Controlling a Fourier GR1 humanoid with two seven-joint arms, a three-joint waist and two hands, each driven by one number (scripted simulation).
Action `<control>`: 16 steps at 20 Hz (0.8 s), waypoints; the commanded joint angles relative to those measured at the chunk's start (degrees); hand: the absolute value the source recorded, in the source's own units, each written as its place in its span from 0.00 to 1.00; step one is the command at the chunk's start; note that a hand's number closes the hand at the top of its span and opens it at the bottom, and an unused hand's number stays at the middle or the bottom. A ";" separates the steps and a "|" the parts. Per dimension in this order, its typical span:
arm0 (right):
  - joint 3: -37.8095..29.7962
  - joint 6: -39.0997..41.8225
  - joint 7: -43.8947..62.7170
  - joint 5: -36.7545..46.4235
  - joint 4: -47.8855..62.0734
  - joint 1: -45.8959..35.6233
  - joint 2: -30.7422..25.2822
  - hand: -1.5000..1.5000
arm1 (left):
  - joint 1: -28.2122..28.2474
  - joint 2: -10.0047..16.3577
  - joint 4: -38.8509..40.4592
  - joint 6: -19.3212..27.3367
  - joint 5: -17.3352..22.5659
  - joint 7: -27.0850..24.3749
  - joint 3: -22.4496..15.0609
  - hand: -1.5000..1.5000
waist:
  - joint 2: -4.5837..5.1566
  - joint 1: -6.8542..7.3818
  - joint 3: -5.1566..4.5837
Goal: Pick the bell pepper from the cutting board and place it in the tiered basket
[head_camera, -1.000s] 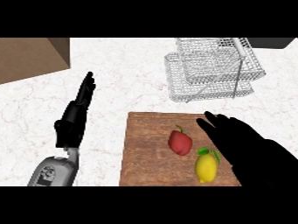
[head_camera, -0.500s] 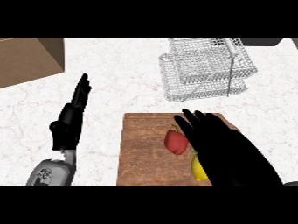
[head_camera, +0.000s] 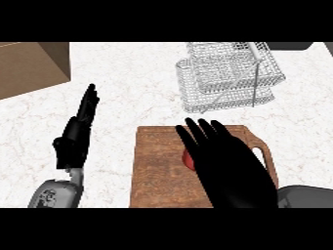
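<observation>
Right hand is hovering over cutting board, fingers straight and spread, covering most of red bell pepper, which is lying on the board; contact unclear. Left hand is resting open left of board. Tiered basket is sitting beyond board

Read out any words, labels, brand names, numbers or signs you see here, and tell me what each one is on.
No text can be read.
The cardboard box, the cutting board and the tiered basket show no print.
Dark marks on the grey shell of the left forearm are too blurred to read.
</observation>
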 commanded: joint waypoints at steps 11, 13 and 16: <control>5.05 3.51 14.11 6.67 8.04 -3.61 6.13 0.00 | 0.41 0.70 -1.20 -1.48 1.54 0.72 1.48 0.50 | -0.09 -0.87 0.10; 2.70 4.51 12.47 5.62 11.59 -4.89 6.65 0.00 | 1.30 1.37 -1.14 -2.48 2.37 -0.30 2.14 0.50 | 0.24 -0.08 0.12; 3.14 3.73 12.28 5.69 7.87 -0.02 4.27 0.00 | 2.07 1.14 -2.41 -1.63 1.08 0.70 1.36 0.50 | 0.14 -0.67 0.19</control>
